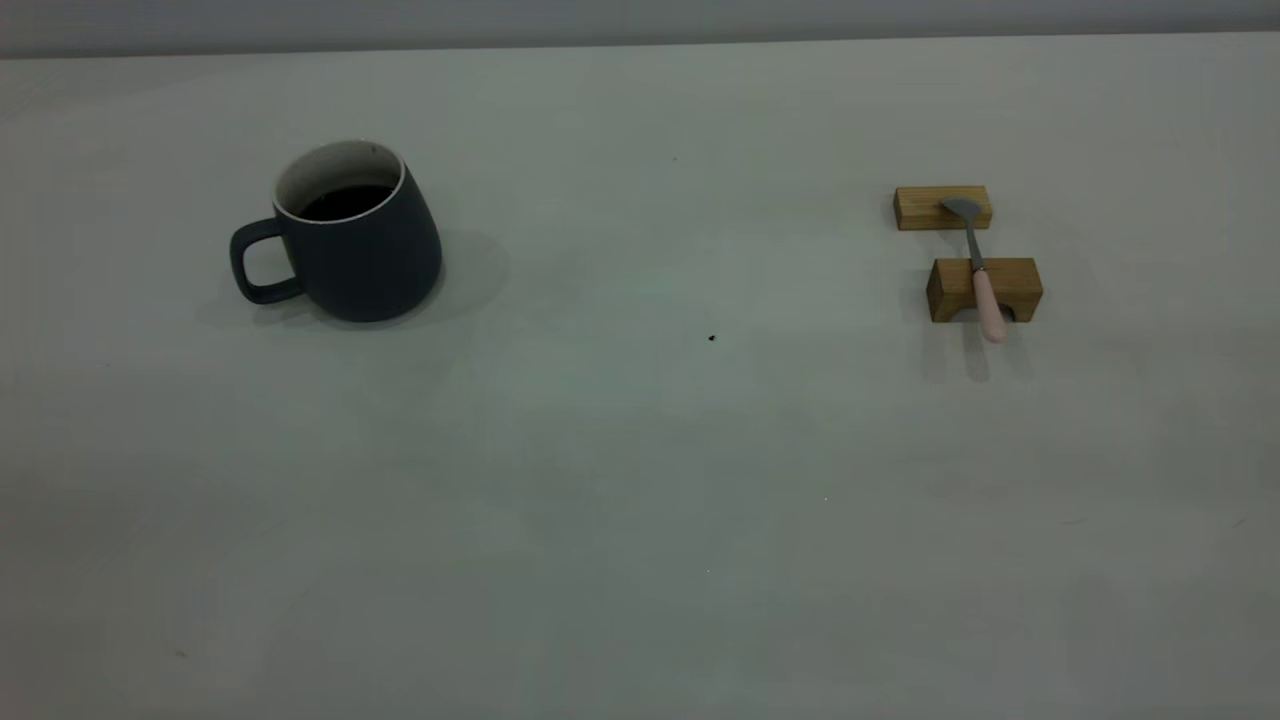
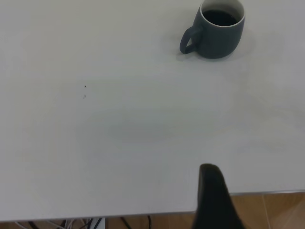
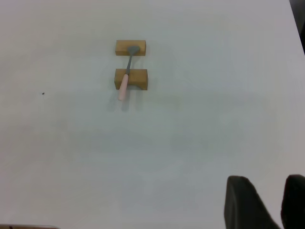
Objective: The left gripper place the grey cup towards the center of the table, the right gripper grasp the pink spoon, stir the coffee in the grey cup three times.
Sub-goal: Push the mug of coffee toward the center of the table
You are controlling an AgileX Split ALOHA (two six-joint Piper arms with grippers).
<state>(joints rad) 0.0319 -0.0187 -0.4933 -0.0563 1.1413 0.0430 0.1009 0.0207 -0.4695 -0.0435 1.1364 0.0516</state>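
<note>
**Cup and spoon untouched: first reach still ahead**

While neither arm shows in the exterior view, the job stands at its very first step. The cup point(image 1: 345, 235) sits upright at the left of the table point(image 1: 640, 500), handle turned outward, away from the centre, coffee point(image 1: 345, 202) dark inside it. The spoon point(image 1: 978, 268) lies across two wooden blocks point(image 1: 985, 288) at the right, its bowl on the far block and its pink handle overhanging the near one.

The left gripper point(image 2: 214, 200) hangs back at the table edge, well apart from the cup; only one finger shows, but its jaws stand open. The right gripper point(image 3: 267, 202) is likewise far from the spoon, its two fingers parted and holding nothing.

Next, I judge, the left gripper must reach across to the cup, take it firmly and keep it level so the coffee does not spill.
</note>
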